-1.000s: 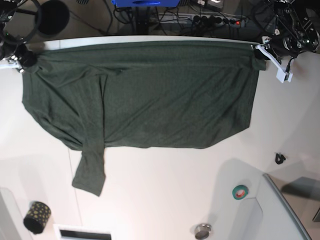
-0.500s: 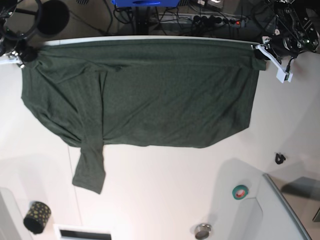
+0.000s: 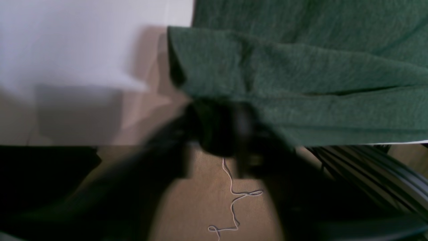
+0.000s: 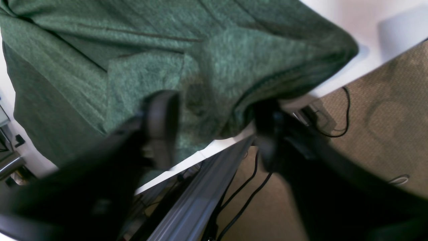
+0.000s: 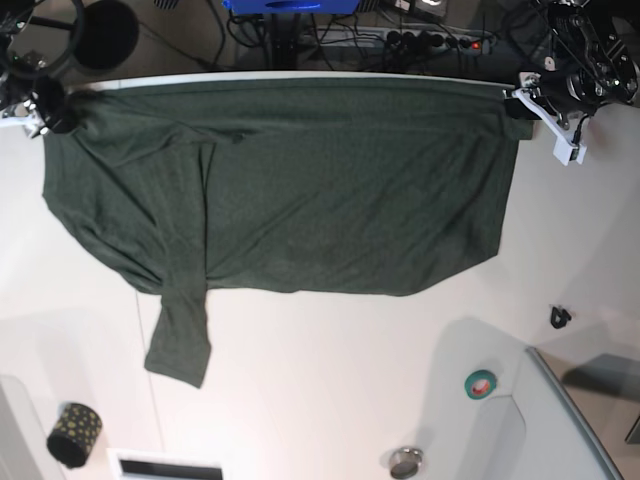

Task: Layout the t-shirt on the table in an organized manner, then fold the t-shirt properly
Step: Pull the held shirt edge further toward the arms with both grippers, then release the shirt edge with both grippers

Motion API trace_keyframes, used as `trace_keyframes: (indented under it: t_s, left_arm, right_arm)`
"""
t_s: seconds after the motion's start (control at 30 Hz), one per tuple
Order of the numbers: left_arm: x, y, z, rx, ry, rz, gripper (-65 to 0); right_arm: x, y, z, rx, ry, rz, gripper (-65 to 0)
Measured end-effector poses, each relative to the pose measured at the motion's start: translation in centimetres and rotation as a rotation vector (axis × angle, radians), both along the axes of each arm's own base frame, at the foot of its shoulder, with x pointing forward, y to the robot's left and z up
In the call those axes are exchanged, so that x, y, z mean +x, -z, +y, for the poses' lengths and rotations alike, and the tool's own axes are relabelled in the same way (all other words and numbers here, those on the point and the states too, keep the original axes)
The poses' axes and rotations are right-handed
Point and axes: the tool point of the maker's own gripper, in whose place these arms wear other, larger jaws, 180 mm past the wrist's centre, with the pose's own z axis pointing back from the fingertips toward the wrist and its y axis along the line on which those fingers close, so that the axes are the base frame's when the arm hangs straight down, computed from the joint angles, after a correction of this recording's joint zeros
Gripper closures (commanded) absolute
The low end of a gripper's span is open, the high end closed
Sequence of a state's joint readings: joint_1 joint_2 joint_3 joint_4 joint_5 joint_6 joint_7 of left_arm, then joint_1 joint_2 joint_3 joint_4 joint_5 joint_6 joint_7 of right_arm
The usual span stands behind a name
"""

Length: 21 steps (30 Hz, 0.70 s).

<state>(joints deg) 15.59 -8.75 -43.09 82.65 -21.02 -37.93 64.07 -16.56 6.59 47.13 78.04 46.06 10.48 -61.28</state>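
The dark green t-shirt [image 5: 300, 190] lies spread along the far edge of the white table [image 5: 330, 390], with one sleeve hanging toward the front at the left. My right gripper [image 5: 52, 108] is at the shirt's far left corner. In the right wrist view the right gripper [image 4: 215, 130] stands open, its fingers [image 4: 160, 127] wide apart over the t-shirt [image 4: 100, 50] at the table's edge. My left gripper [image 5: 518, 108] is at the far right corner. In the left wrist view the left gripper [image 3: 234, 130] is blurred, jaws slightly apart against the hem of the t-shirt [image 3: 301, 67].
A grey raised tray [image 5: 575, 420] fills the front right corner, with a teal tape roll [image 5: 480, 383] beside it. A black dotted cup [image 5: 73, 432], a small metal knob [image 5: 405, 462] and a black clip [image 5: 560, 317] sit near the front. Cables lie beyond the far edge.
The shirt's far left corner has shifted back toward the table's far edge with the right gripper. Both grippers' jaws have parted from the corners they held shut.
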Motion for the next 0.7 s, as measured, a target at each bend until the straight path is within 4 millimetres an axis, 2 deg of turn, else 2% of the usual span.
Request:
trace_keyframes:
  t_s: [0.1,0.2,0.3,0.43,0.53,0.63,0.7]
  left_arm:
    - [-0.2,0.0,0.0,-0.002,0.000,0.002,-42.3]
    - [-0.7,0.0,0.3,0.000,-0.019,0.006,-49.2]
    - [-1.5,-0.7,2.6,0.026,-0.109,-0.013,-49.7]
    - [-1.5,-2.2,5.5,0.075,-0.175,-0.043,-49.7]
    - [0.4,-5.7,7.5,0.161,-0.191,-0.153,-49.5]
    - [2.2,-9.1,8.4,0.248,-0.154,-0.230,-49.5]
    - [3.5,-9.9,8.1,0.260,-0.139,-0.259,-49.4]
  right_arm:
    - [-0.3,-0.3,-0.9,-0.009,0.040,-0.016,-41.3]
    - [-0.9,-1.4,-2.3,-0.061,0.038,-0.048,-41.3]
    - [-0.7,-3.1,-3.6,-0.124,0.035,-0.073,-41.7]
    - [0.9,-6.0,-6.0,-0.217,0.006,-0.137,-41.7]
    - [1.7,-6.2,-6.1,-0.239,-0.045,-0.130,-41.9]
    - [4.3,-6.7,-5.6,-0.273,-0.100,-0.189,-41.9]
    - [7.3,-7.6,-5.0,-0.319,-0.181,-0.253,-41.9]
